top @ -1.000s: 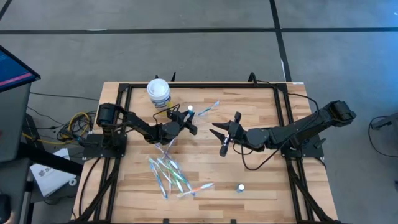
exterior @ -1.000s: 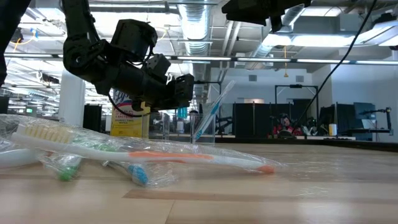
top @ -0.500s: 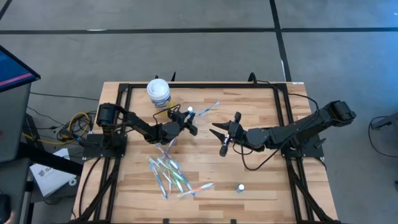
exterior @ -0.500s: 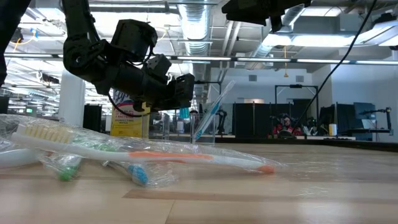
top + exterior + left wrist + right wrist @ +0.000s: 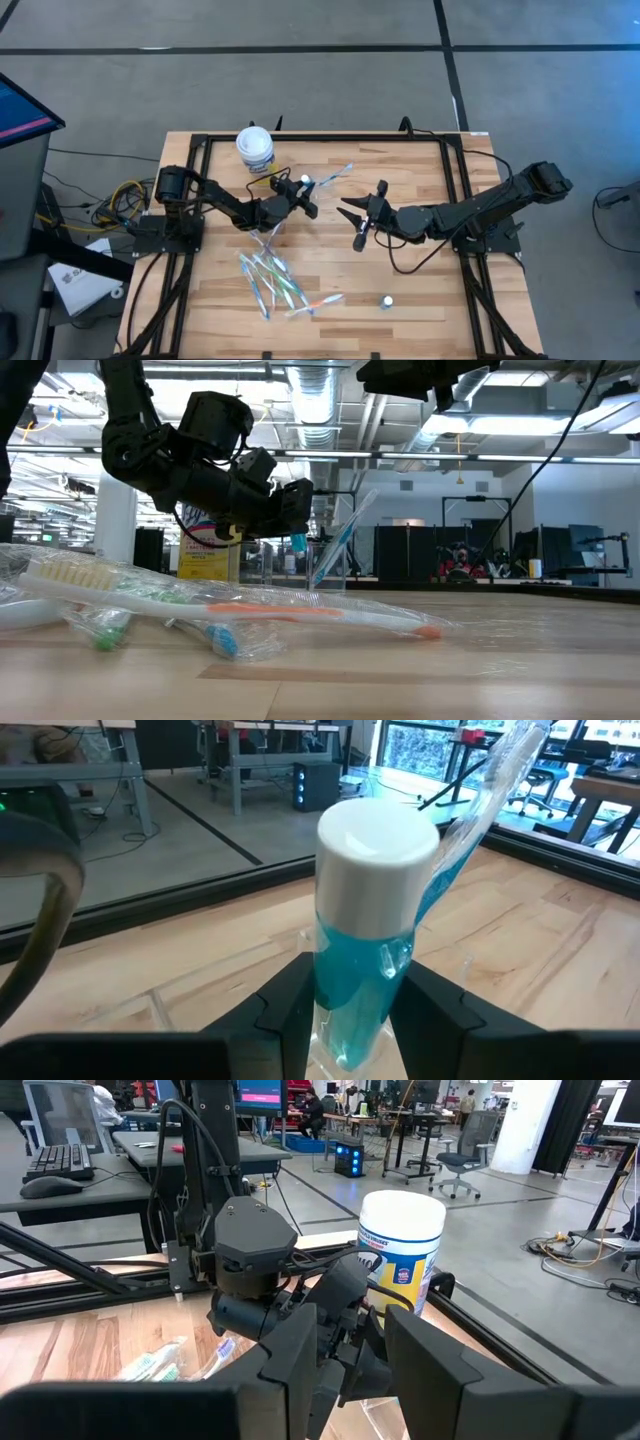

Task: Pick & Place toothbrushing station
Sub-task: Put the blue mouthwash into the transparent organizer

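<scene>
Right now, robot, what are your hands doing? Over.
Left gripper shut on small blue tube with white cap, above clear plastic cup. Right gripper mid-table, holding nothing. Nothing blocking.

Overhead straight down on the table (image 5: pixel 400 290), level from its near edge, wrists close in, all sharing the left gripper (image 5: pixel 303 190).

The left arm reaches from the table's left edge toward the middle, its left gripper (image 5: pixel 301 193) raised off the surface with both fingers pressed against the sides of a small blue tube (image 5: pixel 362 960), white cap away from the wrist. The right arm stretches in from the right edge, elbow bent low. Its right gripper (image 5: pixel 352 220) hangs near the table's centre, fingers parted and empty, facing the left gripper.
</scene>
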